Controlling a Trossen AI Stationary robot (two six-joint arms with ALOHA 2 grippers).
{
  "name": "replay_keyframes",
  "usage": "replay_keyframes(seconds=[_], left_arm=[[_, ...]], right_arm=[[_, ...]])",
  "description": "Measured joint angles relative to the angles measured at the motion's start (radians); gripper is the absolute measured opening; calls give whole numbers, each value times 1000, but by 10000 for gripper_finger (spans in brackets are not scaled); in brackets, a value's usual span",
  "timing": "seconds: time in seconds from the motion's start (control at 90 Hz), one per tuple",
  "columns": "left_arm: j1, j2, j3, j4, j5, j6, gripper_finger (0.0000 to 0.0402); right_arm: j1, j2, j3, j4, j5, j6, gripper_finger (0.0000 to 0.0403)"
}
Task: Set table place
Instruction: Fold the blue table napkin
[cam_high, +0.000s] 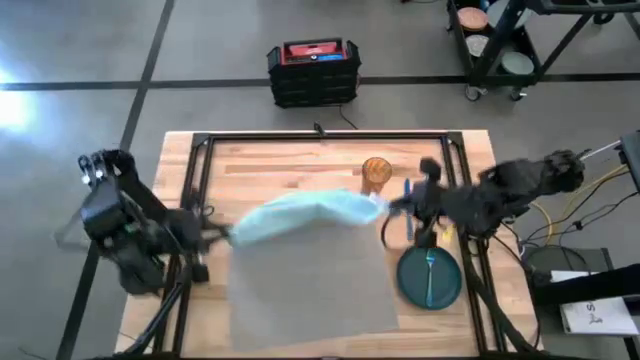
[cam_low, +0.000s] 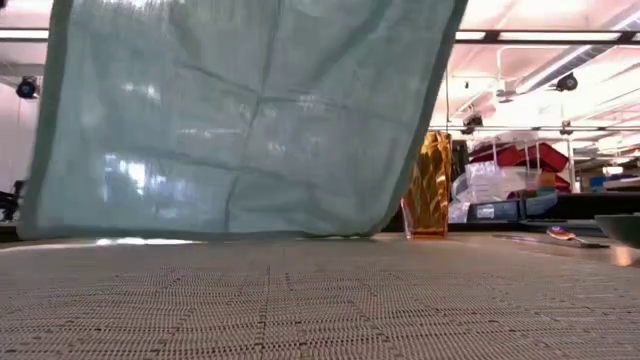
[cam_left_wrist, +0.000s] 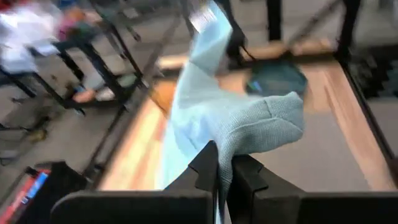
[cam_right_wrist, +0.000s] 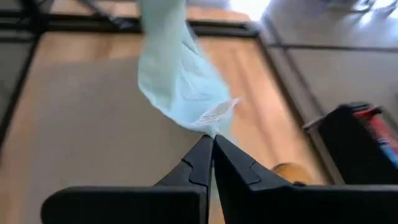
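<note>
Two dark robot arms hold a light teal cloth napkin (cam_high: 305, 215) stretched in the air between them above a wooden plank desk (cam_high: 270, 165) with a black rail frame. The left gripper (cam_left_wrist: 224, 171), at the desk's left edge, has its fingers (cam_left_wrist: 205, 165) pinched tight on one end of the cloth, which bunches up just beyond the tips in the left wrist view. The right gripper (cam_right_wrist: 212, 146), over the desk's right half, has its fingers closed to a point on the opposite end, the fabric trailing away from it in the right wrist view. From the low camera the napkin hangs like a curtain, its lower edge close over the mat's surface, though whether it touches cannot be told. The grey woven placemat (cam_high: 310, 280) lies flat on the near middle of the desk, under and in front of the cloth. Just right of the mat sits a dark green plate (cam_high: 430, 278) with a piece of cutlery (cam_high: 430, 272) lying across it. An amber tumbler (cam_high: 376, 171) stands upright on the bare wood beyond the mat's far right corner. On the floor past the desk's far edge rests a black crate with a red top (cam_high: 314, 70).
</note>
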Motion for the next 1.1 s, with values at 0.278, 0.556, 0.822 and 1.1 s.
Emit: replay_keyframes(seconds=[0.278,0.556,0.822,1.1], left_arm=[[0,187,1,139,82,-58,0],[20,364,2,393,128,-38,0],[127,559,2,574,264,72,0],[189,678,2,732,416,133,0]], right_arm=[[113,99,-128,2,69,171,0],[124,207,-344,4,68,282,0],[123,318,-454,11,31,386,0],[122,385,-385,-96,-196,457,44]])
